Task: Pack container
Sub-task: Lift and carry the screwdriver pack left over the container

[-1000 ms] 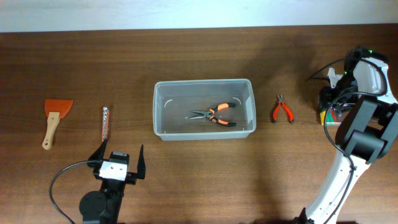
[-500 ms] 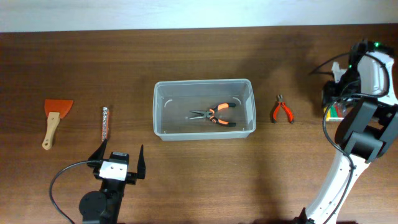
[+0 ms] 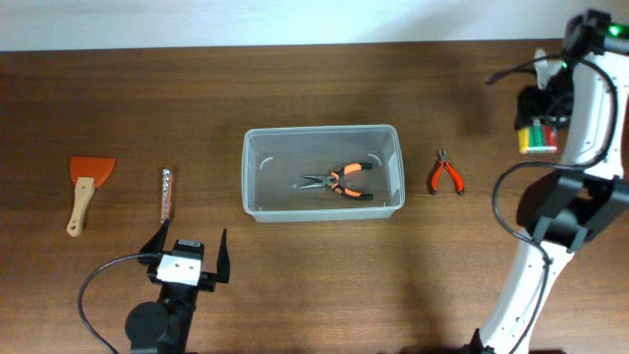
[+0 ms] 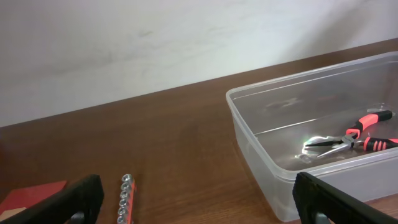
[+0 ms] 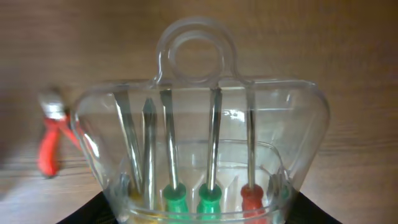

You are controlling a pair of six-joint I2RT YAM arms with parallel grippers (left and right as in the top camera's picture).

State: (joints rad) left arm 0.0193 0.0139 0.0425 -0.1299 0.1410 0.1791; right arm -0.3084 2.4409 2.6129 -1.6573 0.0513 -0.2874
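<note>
Our clear rectangular plastic tub lies lengthwise left-to-right, mouth up; left hand gapes, right hand clamps a clear screwdriver case.

Soft, even light falls from above on the dark brown wooden bench in the overhead view. Shadows are faint, with one wide dim patch toward the far right. In the left wrist view the pale wall is bright, and a white glare spot sits on the floor of the clear plastic rectangular container. The dark fingers of the left pincer look soft-edged. In the right wrist view the small clear plastic case of coloured-handled screwdrivers is sharp and glinting, while the red-handled pliers behind it are blurred.
</note>
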